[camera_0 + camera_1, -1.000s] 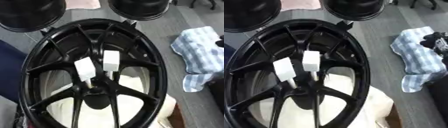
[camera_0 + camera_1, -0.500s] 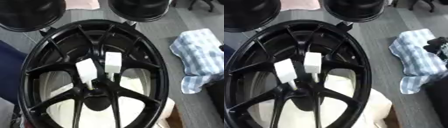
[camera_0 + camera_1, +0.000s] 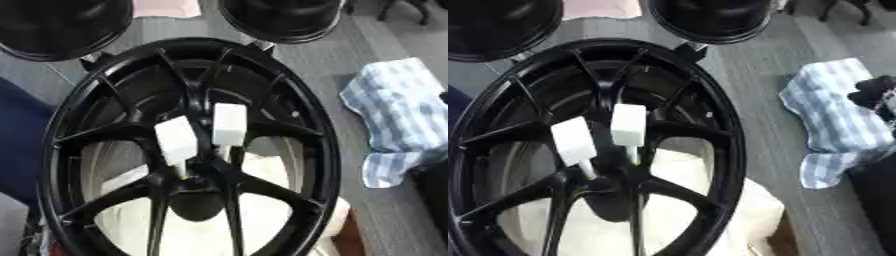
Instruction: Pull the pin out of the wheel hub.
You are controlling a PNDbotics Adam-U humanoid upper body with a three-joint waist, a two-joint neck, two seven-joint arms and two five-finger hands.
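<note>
A black spoked wheel [image 3: 308,112] lies flat in front of me. Its hub [image 3: 198,189] sits toward the near side. Two pins with white block-shaped heads stand up from the hub area: the left pin [image 3: 175,140] leans left, the right pin [image 3: 229,124] stands straighter. Nothing touches either pin. In the right eye view a dark shape, my right hand [image 3: 874,91], shows at the right edge over the checked cloth, well away from the wheel. No left hand shows.
A blue-and-white checked cloth [image 3: 398,110] lies on the grey floor to the right. A cream cloth [image 3: 271,210] lies under the wheel. Two more black wheels [image 3: 280,17] [image 3: 52,25] stand at the far edge. A dark blue surface [image 3: 17,140] borders the left.
The whole picture has shifted slightly, so the camera moved. Both pins stand in the hub as before. The right hand stays at the right edge.
</note>
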